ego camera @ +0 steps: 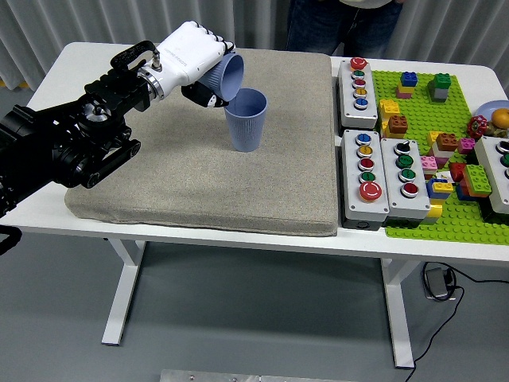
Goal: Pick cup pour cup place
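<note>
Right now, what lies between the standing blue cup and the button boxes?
Head view: only bare grey mat between standing cup and button boxes.

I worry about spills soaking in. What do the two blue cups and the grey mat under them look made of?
Held cup and standing cup: likely matte plastic, with ribbed walls and no shine. Mat: seemingly coarse woven fabric over padding, with thick, soft-looking edges; probably absorbent.

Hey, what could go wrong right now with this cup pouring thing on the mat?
The tilted cup in the left hand has its mouth at the left rim of the upright cup, so contents might miss onto the mat. A nudge might also tip the upright cup on that soft mat.
</note>
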You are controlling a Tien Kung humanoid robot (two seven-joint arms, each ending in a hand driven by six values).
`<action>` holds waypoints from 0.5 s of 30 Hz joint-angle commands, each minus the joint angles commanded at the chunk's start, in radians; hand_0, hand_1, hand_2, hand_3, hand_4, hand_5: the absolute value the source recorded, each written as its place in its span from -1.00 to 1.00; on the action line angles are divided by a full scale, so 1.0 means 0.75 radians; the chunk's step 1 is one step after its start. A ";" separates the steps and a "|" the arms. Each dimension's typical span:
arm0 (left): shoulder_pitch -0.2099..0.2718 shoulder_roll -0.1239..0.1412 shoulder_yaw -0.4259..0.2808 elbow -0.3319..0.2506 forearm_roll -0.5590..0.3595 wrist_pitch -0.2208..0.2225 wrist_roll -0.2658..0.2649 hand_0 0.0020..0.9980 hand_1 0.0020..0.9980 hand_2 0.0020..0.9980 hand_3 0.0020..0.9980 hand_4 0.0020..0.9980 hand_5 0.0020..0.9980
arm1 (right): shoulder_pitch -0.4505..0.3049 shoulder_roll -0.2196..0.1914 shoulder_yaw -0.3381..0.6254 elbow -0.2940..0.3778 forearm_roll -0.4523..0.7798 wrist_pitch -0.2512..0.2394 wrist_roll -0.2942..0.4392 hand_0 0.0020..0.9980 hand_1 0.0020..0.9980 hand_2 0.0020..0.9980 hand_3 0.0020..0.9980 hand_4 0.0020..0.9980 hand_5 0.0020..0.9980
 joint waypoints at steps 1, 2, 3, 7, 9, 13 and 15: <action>-0.001 0.000 -0.002 0.000 0.000 0.000 0.000 -0.05 -0.05 0.06 0.06 0.62 -0.44 | 0.000 0.000 0.000 0.000 0.000 0.000 0.000 0.39 0.32 0.20 0.20 -1.00 -0.51; -0.003 0.000 -0.003 0.000 0.000 0.000 0.000 -0.05 -0.05 0.06 0.06 0.62 -0.44 | 0.001 0.000 0.000 0.000 0.000 0.000 0.000 0.39 0.32 0.20 0.20 -1.00 -0.51; -0.005 0.000 -0.004 0.000 0.000 0.001 0.000 -0.05 -0.05 0.06 0.06 0.62 -0.44 | 0.002 0.000 0.000 0.000 0.000 0.000 0.000 0.39 0.32 0.20 0.20 -1.00 -0.51; -0.006 0.000 -0.004 -0.001 0.000 0.001 0.000 -0.05 -0.05 0.06 0.06 0.62 -0.44 | 0.003 -0.001 -0.003 0.000 0.000 0.000 -0.001 0.39 0.32 0.21 0.20 -1.00 -0.51; -0.004 0.000 -0.004 -0.003 0.000 0.001 0.001 -0.05 -0.05 0.06 0.06 0.62 -0.44 | 0.004 0.000 -0.006 0.000 0.000 -0.001 -0.001 0.39 0.32 0.21 0.20 -1.00 -0.51; -0.003 0.000 -0.008 -0.012 0.012 0.000 0.002 -0.05 -0.05 0.05 0.06 0.62 -0.44 | 0.007 0.000 -0.005 0.000 0.000 -0.002 -0.001 0.39 0.32 0.20 0.20 -1.00 -0.51; -0.005 0.001 -0.008 -0.014 0.016 0.000 0.002 -0.05 -0.05 0.05 0.06 0.62 -0.44 | 0.008 -0.001 -0.004 0.000 0.000 -0.002 0.000 0.39 0.32 0.20 0.20 -1.00 -0.51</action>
